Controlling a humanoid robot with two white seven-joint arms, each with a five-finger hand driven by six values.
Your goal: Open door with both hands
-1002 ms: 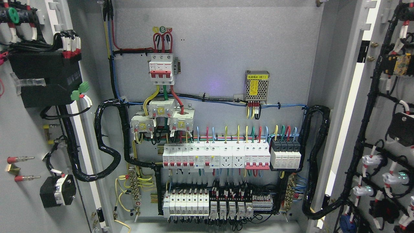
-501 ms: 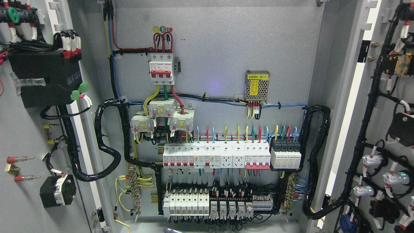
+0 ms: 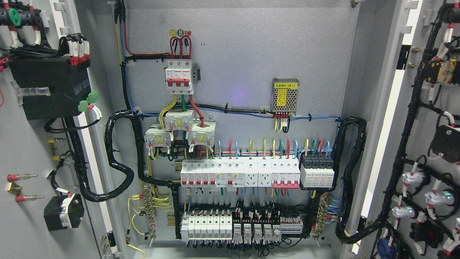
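2 doors stand swung wide, 1 at each side of the cabinet. The left door (image 3: 21, 144) shows its inner face, carrying a black module (image 3: 50, 88) near the top and a smaller black block (image 3: 64, 211) lower down, with 2 red-tipped studs (image 3: 21, 177) between them toward the edge. A thick black cable loom (image 3: 118, 158) loops from that door into the cabinet.

On the grey back panel (image 3: 244, 46), a red-handled main breaker (image 3: 178, 77) sits top left with 3 white transformer blocks (image 3: 179, 131) beneath it. To its right is 1 perforated metal power supply (image 3: 285, 95) with a yellow label. Below run 2 rows of white breakers: the upper row (image 3: 240, 174) ends in a black-topped unit (image 3: 317, 172), and the lower row (image 3: 230, 226) sits near the cabinet floor.

The right door (image 3: 431, 151) carries a black wire harness (image 3: 404, 144) and several white lamp backs (image 3: 413, 178).

Neither hand of the robot appears in the head view, so nothing touches either door, and whether the fingers are spread or curled cannot be told.
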